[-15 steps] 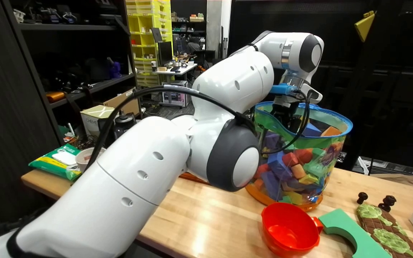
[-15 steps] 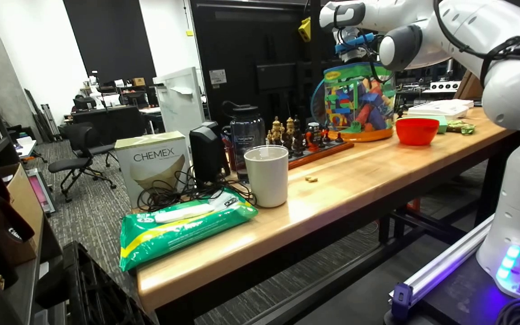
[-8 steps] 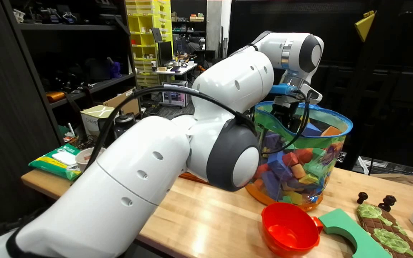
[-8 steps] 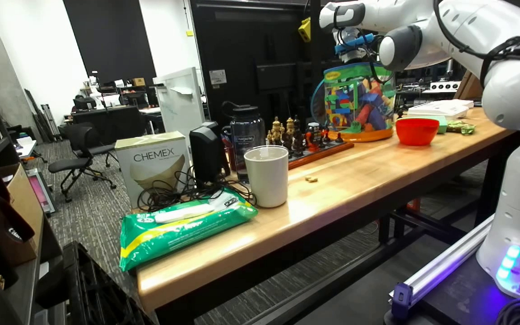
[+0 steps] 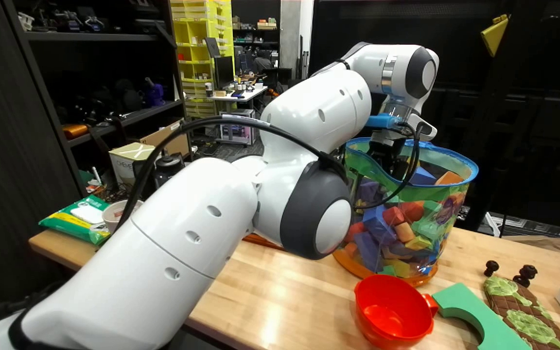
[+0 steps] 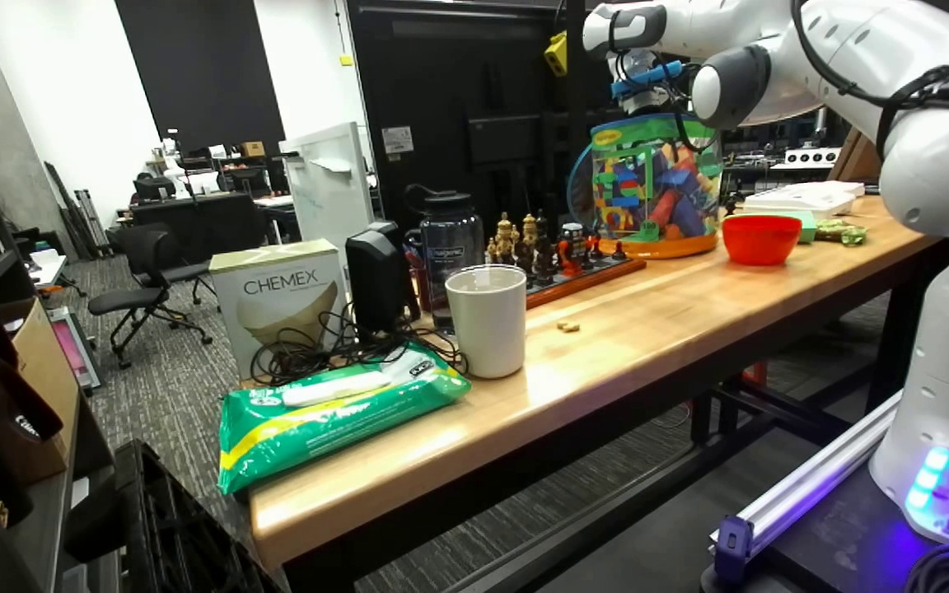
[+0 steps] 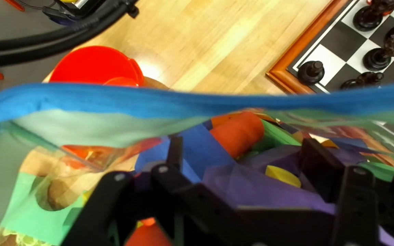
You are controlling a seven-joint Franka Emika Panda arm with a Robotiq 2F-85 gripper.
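Note:
A clear toy bag with a blue rim (image 5: 469, 167) and an orange base stands on the table and also shows in an exterior view (image 6: 660, 247). It holds several coloured blocks. My gripper (image 5: 389, 158) points down inside the bag's mouth. In the wrist view my gripper (image 7: 248, 160) is part shut, its black fingers wide apart seemingly around a wide purple block. Under and between the fingers lie the purple block (image 7: 251, 188) and a small yellow block (image 7: 282, 176). A blue block (image 7: 202, 147) lies by the left finger. A red-orange cylinder (image 7: 239, 131) and a green block (image 7: 275, 133) lie beyond. Fingertip contact is unclear.
A red bowl (image 5: 389, 311) stands before the bag, beside a green arch block (image 5: 479, 316) and a pot holder (image 5: 528, 316). A chess board (image 6: 590, 280) lies on the bag's other side. The arm's black cable (image 5: 409, 180) hangs across the bag.

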